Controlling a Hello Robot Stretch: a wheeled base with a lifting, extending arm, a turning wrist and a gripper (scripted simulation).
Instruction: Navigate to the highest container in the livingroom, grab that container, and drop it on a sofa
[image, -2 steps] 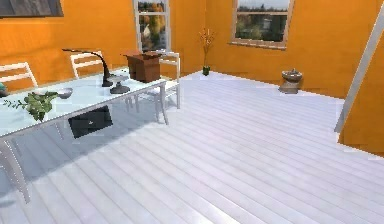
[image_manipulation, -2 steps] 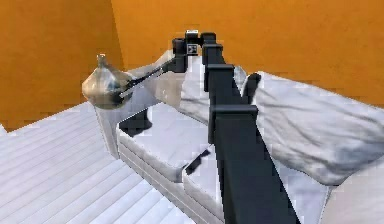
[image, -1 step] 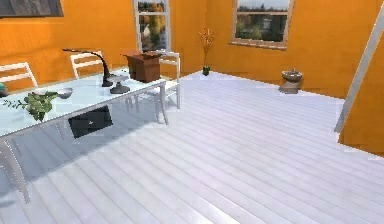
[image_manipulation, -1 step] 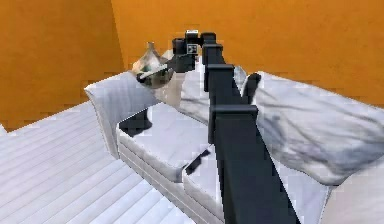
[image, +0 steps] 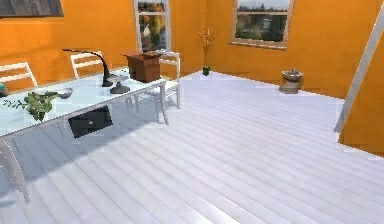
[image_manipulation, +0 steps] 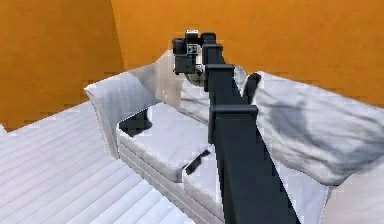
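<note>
A brown box, probably the container, stands at the far right corner of the table. It looks stiff and light; I would take it by 1 upper wall. On the seat of the sofa lie 2 dark things, too small to name. The gripper hangs near the sofa's back; I cannot tell its opening, nor if it holds anything.

No legible text, label, brand, number or sign anywhere. Black marks on the two small white squares at the far end of the arm, unreadable as letters or digits.
</note>
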